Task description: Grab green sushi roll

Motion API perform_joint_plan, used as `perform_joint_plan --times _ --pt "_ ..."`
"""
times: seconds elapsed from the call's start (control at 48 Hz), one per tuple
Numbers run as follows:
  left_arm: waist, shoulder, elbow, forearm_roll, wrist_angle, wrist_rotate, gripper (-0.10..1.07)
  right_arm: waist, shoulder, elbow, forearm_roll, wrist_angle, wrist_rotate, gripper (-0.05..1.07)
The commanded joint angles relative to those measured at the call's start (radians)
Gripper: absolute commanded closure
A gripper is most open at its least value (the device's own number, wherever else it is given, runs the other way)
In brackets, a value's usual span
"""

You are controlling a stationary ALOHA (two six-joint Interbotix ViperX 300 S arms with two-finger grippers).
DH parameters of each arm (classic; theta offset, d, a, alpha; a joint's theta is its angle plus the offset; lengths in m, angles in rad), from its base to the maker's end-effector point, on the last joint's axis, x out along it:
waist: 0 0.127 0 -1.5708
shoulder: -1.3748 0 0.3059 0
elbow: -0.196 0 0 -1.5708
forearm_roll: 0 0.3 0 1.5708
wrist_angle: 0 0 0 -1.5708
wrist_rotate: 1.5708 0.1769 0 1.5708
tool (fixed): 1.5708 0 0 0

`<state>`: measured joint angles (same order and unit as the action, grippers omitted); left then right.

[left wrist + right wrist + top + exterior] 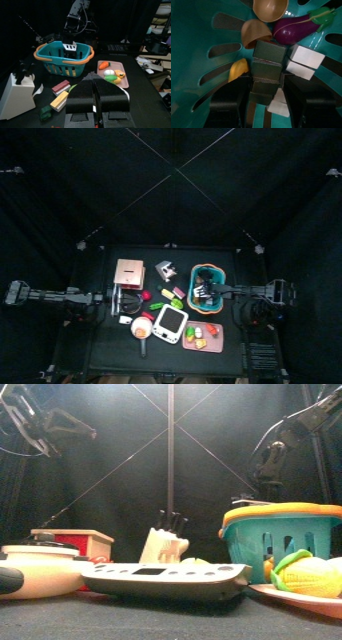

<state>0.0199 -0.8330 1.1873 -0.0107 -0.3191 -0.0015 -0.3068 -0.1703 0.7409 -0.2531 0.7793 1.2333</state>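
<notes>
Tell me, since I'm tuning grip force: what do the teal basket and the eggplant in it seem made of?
The teal basket looks like moulded plastic: slotted walls, smooth even sheen. The eggplant seems glossy hard plastic, a toy, given its bright highlight, though rubber can't be excluded.

Right arm (77, 20) reaching into teal basket (63, 55); pink tray (112, 75) beside, possibly vegetables.

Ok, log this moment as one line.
phase: grasp approach | right claw: inside teal plastic basket, at dark green sushi roll, grip unconfirmed | left claw: shut, hovering above black table
</notes>
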Motion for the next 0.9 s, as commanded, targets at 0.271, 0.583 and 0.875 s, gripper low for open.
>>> perform_joint_plan --times 0.271,0.583,0.875 --pt "0.002 -0.002 -0.003 -0.005 0.034 0.000 0.73 0.003 -0.058 -0.017 -0.029 0.021 -0.005 0.53" --pt "0.002 -0.014 0.006 -0.029 0.038 0.000 0.73 0.000 -0.055 -0.015 -0.083 -0.020 0.003 0.53" --pt "0.017 -0.014 0.005 -0.038 0.038 0.002 0.73 -0.003 -0.058 -0.011 -0.086 -0.025 0.002 0.53"
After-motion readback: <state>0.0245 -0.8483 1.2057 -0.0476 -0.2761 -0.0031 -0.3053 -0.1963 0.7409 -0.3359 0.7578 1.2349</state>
